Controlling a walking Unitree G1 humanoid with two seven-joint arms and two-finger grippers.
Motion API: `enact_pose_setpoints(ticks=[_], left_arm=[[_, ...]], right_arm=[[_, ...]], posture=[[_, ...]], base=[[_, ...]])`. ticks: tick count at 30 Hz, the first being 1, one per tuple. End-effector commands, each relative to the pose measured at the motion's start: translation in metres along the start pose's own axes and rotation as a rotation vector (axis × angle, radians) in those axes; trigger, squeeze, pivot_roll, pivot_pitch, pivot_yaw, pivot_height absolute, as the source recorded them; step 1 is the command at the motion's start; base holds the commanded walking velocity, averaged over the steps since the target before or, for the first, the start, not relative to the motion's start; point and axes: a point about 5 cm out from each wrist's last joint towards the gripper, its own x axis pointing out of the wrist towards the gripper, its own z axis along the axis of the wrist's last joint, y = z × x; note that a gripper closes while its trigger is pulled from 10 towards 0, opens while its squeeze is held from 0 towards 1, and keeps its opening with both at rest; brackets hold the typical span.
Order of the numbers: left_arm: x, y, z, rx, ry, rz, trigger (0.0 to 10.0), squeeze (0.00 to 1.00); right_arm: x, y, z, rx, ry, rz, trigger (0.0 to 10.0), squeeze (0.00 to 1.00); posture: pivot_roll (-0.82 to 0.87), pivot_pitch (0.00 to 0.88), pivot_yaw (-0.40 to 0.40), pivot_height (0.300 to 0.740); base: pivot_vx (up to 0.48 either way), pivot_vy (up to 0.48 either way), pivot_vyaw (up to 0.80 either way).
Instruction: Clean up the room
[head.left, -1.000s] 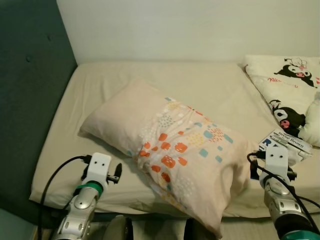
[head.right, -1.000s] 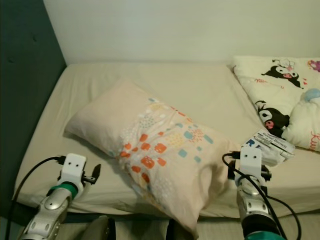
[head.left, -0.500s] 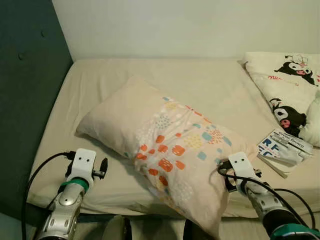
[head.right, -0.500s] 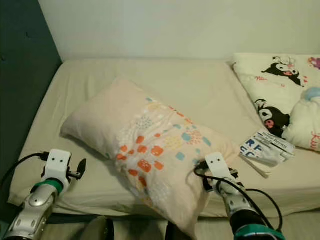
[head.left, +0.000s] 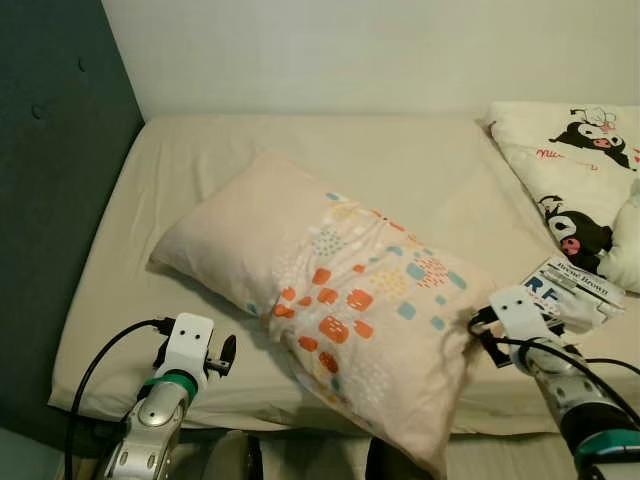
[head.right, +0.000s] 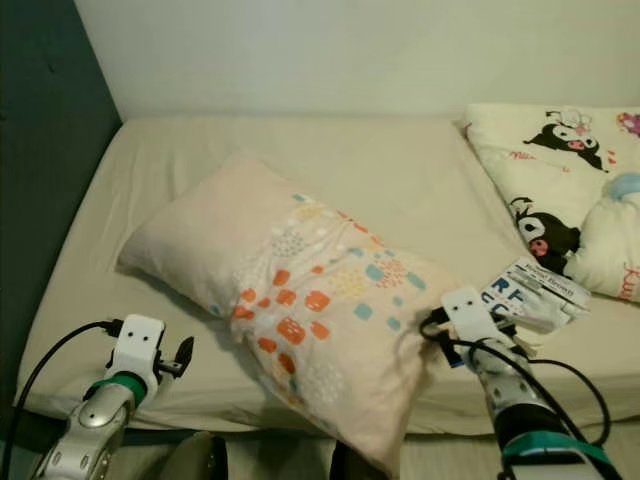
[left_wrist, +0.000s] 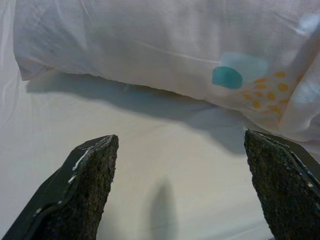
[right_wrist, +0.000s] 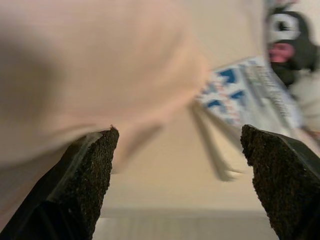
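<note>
A pale pink pillow (head.left: 330, 290) with orange and blue patches lies slantwise on the bed (head.left: 400, 160), one corner hanging over the front edge. My left gripper (left_wrist: 182, 190) is open just above the sheet, facing the pillow's near-left edge (left_wrist: 150, 45). Its arm (head.left: 165, 400) rises at the bed's front left. My right gripper (right_wrist: 180, 185) is open at the pillow's right corner (right_wrist: 75, 65), with nothing between its fingers. Its wrist (head.left: 520, 315) sits between the pillow and a white book (head.left: 572, 290) with blue letters.
A cream blanket (head.left: 575, 165) with black cartoon figures is bunched at the bed's right. A dark teal padded headboard (head.left: 50, 200) runs along the left, and a pale wall (head.left: 350, 50) stands behind. Bare sheet stretches beyond the pillow.
My right arm swung left over the pillow's front corner, then back right towards the book. The left arm shifted a little right. The pillow has not moved.
</note>
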Motion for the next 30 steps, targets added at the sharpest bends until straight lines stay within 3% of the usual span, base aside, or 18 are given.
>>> enact_pose_setpoints(ticks=[1, 3, 5, 7, 9, 12, 13, 16, 17, 19, 22, 24, 28, 30], left_arm=[[-0.001, 0.000, -0.002, 0.006, 0.013, -0.007, 10.0, 0.00], [-0.001, 0.000, -0.002, 0.006, 0.012, -0.008, 10.0, 0.00], [0.000, -0.001, -0.001, 0.006, 0.011, -0.010, 10.0, 0.00], [0.000, -0.001, 0.000, 0.006, 0.011, -0.011, 10.0, 0.00], [0.000, -0.001, 0.000, 0.006, 0.011, -0.011, 10.0, 0.00], [0.001, -0.002, 0.000, 0.011, 0.012, -0.017, 10.0, 0.00], [0.001, -0.002, 0.000, 0.011, 0.012, -0.017, 10.0, 0.00], [0.001, -0.002, 0.000, 0.016, 0.012, -0.018, 10.0, 0.00], [0.001, -0.002, 0.000, 0.016, 0.012, -0.018, 10.0, 0.00], [0.000, -0.001, -0.001, 0.017, 0.013, -0.017, 10.0, 0.00], [0.000, -0.001, -0.001, 0.017, 0.014, -0.017, 10.0, 0.00], [-0.001, -0.002, -0.003, 0.017, 0.014, -0.017, 10.0, 0.00], [-0.001, 0.000, -0.003, 0.012, 0.015, -0.013, 10.0, 0.00], [0.000, 0.001, -0.005, -0.002, 0.024, -0.004, 10.0, 0.00]], right_arm=[[-0.002, -0.006, -0.011, -0.031, 0.028, -0.023, 10.0, 0.00], [-0.002, -0.004, -0.012, -0.046, 0.036, -0.007, 10.0, 0.00], [-0.003, 0.013, -0.019, -0.122, 0.065, 0.108, 10.0, 0.00], [-0.003, 0.020, -0.021, -0.151, 0.075, 0.151, 10.0, 0.00], [-0.003, 0.020, -0.021, -0.151, 0.075, 0.151, 10.0, 0.00], [-0.006, 0.052, -0.020, -0.213, 0.068, 0.325, 10.0, 0.00], [-0.006, 0.052, -0.020, -0.213, 0.068, 0.325, 10.0, 0.00], [-0.013, 0.092, 0.003, -0.232, -0.035, 0.589, 10.0, 0.00], [-0.013, 0.092, 0.003, -0.232, -0.035, 0.589, 10.0, 0.00], [-0.020, 0.109, 0.016, -0.228, -0.091, 0.727, 10.0, 0.00], [-0.023, 0.115, 0.020, -0.226, -0.111, 0.781, 10.0, 0.00], [-0.034, 0.134, 0.032, -0.231, -0.170, 0.946, 10.0, 0.00], [-0.044, 0.149, 0.044, -0.237, -0.218, 1.060, 10.0, 0.00], [-0.055, 0.165, 0.057, -0.229, -0.252, 1.161, 10.0, 0.00]], posture=[[0.12, 0.020, 0.013, 0.622], [0.12, 0.020, 0.013, 0.622], [0.12, 0.024, 0.016, 0.622], [0.12, 0.024, 0.016, 0.622], [0.12, 0.024, 0.016, 0.622], [0.12, 0.034, 0.020, 0.622], [0.12, 0.034, 0.020, 0.622], [0.12, 0.022, 0.018, 0.622], [0.12, 0.022, 0.018, 0.622], [0.12, 0.004, 0.015, 0.622], [0.12, 0.004, 0.015, 0.622], [0.13, 0.000, 0.010, 0.622], [0.13, 0.000, 0.010, 0.622], [0.13, 0.000, 0.010, 0.622]], base=[[0.000, 0.000, 0.00], [0.000, 0.000, 0.00], [0.000, 0.000, 0.00], [0.000, 0.000, 0.00], [0.000, 0.000, 0.00], [0.000, 0.000, 0.00], [0.000, 0.000, 0.00], [0.000, 0.000, 0.00], [0.000, 0.000, 0.00], [0.000, 0.000, 0.00], [0.000, 0.000, 0.00], [0.000, 0.000, 0.00], [0.000, 0.000, 0.00], [0.000, 0.000, 0.00]])
